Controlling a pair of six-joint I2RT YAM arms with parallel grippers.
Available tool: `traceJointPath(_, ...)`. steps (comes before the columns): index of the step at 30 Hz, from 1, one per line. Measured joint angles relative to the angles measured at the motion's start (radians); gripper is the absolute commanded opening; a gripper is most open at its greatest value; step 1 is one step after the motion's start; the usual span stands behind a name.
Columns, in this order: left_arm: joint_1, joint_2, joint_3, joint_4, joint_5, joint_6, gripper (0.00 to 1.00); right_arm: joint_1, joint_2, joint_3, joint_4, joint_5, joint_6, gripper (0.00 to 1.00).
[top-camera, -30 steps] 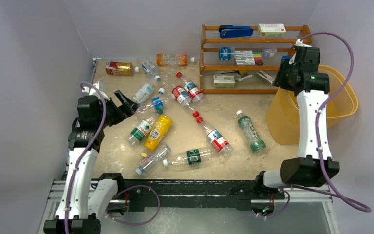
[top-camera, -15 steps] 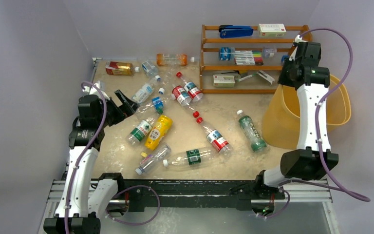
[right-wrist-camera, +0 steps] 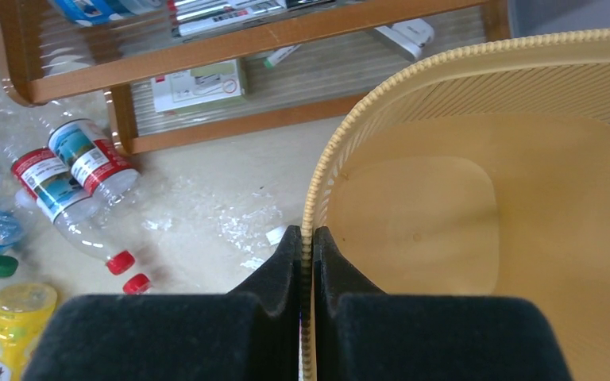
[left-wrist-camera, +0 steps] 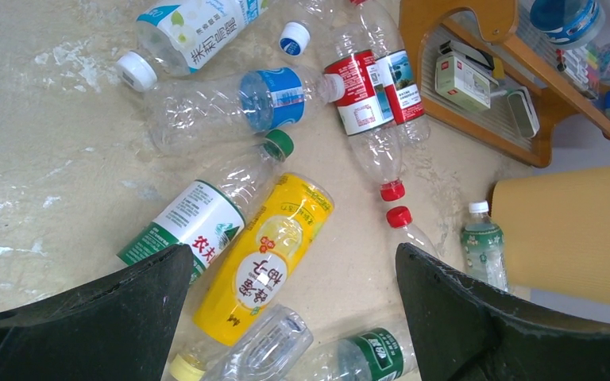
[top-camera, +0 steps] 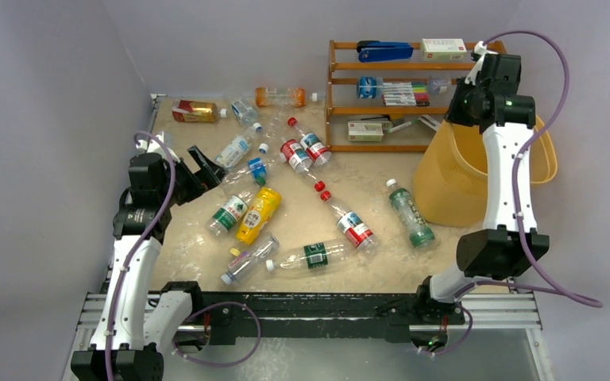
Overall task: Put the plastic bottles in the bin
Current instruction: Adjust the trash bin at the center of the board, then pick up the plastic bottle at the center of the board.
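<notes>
The right gripper (right-wrist-camera: 307,238) is clamped tight on the thin rim of the bin (top-camera: 445,178), at the part of the rim nearest the shelf rack (top-camera: 413,147). The bin stands in front of the rack's right end and reaches past it, leaning away from the table's middle. It looks empty in the wrist view.

The step appears to be hauling the bin nearer the plastic bottles (top-camera: 294,153), which lie scattered left of the rack and in front of it. To do it well, the pinch should sit deep on the rim and the pull should run low and slowly, so the base slides rather than tips.

The rack's right post stands behind the bin, well to the right of the held rim, and would catch a swing towards it. A green bottle (top-camera: 411,214) lies in front of the rack, near the bin's wall. Bare table (top-camera: 365,178) between them offers hardly any room.

The left gripper (top-camera: 202,163) hangs wide open and holds nothing, far left of the rack.
</notes>
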Motion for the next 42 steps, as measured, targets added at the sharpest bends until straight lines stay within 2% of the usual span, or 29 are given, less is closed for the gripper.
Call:
traceJointPath(8, 0.000, 0.006, 0.000, 0.000, -0.006, 0.006, 0.99, 0.134, 0.032, -0.019, 0.057, 0.010, 0.024, 0.00)
traceJointPath(13, 0.000, 0.006, 0.000, 0.000, -0.012, 0.007, 0.99, 0.164, 0.031, -0.040, 0.100, 0.011, 0.050, 0.02)
traceJointPath(14, 0.000, 0.006, 0.000, 0.000, -0.013, 0.007, 0.99, 0.164, 0.031, -0.041, 0.106, 0.011, 0.055, 0.09)
traceJointPath(15, 0.000, 0.006, 0.000, 0.000, -0.014, 0.007, 0.99, 0.164, 0.031, -0.042, 0.112, 0.011, 0.061, 0.22)
traceJointPath(16, 0.000, 0.006, 0.000, 0.000, -0.014, 0.007, 0.99, 0.164, 0.031, -0.043, 0.117, 0.012, 0.067, 0.30)
traceJointPath(24, 0.000, 0.006, 0.000, -0.001, -0.019, 0.008, 0.99, 0.174, 0.022, -0.032, 0.131, 0.005, 0.103, 0.56)
traceJointPath(30, 0.000, 0.005, 0.000, -0.004, -0.019, 0.010, 0.99, 0.175, -0.015, 0.030, 0.108, 0.022, 0.087, 0.98)
traceJointPath(36, 0.000, 0.005, 0.011, -0.026, -0.024, 0.016, 0.99, 0.226, -0.151, 0.032, 0.097, 0.027, 0.068, 1.00)
traceJointPath(42, 0.000, 0.005, 0.028, -0.038, -0.030, 0.016, 0.99, 0.415, -0.302, -0.052, 0.110, 0.026, 0.076, 1.00)
